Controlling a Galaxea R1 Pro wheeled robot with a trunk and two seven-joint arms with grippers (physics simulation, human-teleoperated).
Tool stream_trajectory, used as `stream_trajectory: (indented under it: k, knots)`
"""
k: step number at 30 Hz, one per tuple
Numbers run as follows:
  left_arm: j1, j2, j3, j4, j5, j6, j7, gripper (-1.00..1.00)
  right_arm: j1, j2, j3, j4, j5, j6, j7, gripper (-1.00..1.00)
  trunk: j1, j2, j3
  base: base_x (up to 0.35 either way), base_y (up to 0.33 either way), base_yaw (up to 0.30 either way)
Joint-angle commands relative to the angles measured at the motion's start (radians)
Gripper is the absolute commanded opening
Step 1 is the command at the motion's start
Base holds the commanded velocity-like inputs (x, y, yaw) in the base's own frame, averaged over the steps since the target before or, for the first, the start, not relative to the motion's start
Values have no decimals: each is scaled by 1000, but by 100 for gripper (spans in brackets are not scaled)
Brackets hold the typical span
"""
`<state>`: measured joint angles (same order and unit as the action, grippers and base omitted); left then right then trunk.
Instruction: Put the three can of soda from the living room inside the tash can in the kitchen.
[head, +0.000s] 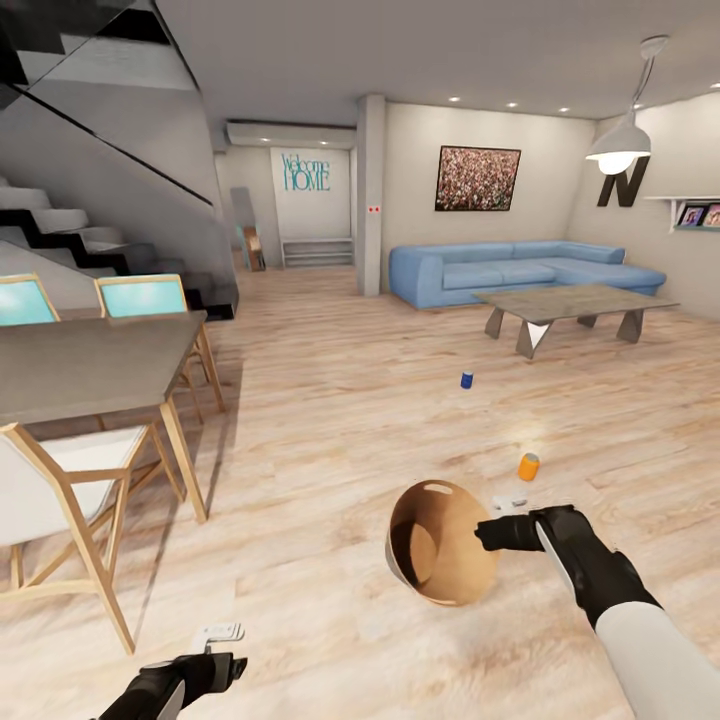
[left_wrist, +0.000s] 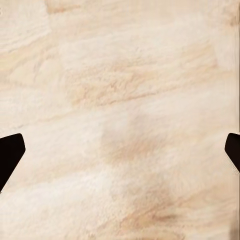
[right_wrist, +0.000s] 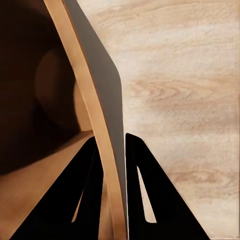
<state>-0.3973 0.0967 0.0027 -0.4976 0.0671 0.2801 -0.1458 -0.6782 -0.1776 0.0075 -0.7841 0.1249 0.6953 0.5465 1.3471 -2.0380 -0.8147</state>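
The right gripper (head: 487, 533) has its fingers (right_wrist: 145, 200) clamped on the rim of the trash can (head: 440, 545), one inside and one outside the wall, holding it tilted above the wooden floor (head: 330, 420) with its tan inside facing us. Just beyond it an orange soda can (head: 528, 466) stands on the floor, and a blue soda can (head: 466, 379) stands farther off, toward the coffee table (head: 570, 305) and blue sofa (head: 500, 270). Near left, the left gripper (head: 222, 640) hangs low over bare floor, fingers (left_wrist: 9, 155) apart.

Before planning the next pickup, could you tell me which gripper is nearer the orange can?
Right. The right gripper, holding the bin, is just short of the orange can; the left gripper is far off.
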Motion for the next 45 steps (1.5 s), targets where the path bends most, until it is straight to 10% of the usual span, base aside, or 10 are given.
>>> stream_trajectory:
  k: [1,17,39,45]
  knots:
    - [0,0,1,0,0,-3,-1,100,8,-2,-2,-1,-20,-1,7,-100,-4,7,3,0,0,0]
    - [0,0,4,-1,2,-44,-7,100,162,-41,-3,-3,-19,-219,6,-100,-65,119,54,0,0,0]
    - [2,0,-5,-2,1,-100,-9,100,262,-55,-13,9,-25,-350,4,-100,-65,119,58,156,45,0]
    - [2,0,-4,-2,2,-100,-8,100,264,-54,-80,9,-26,-349,6,-100,-65,119,55,317,45,-27]
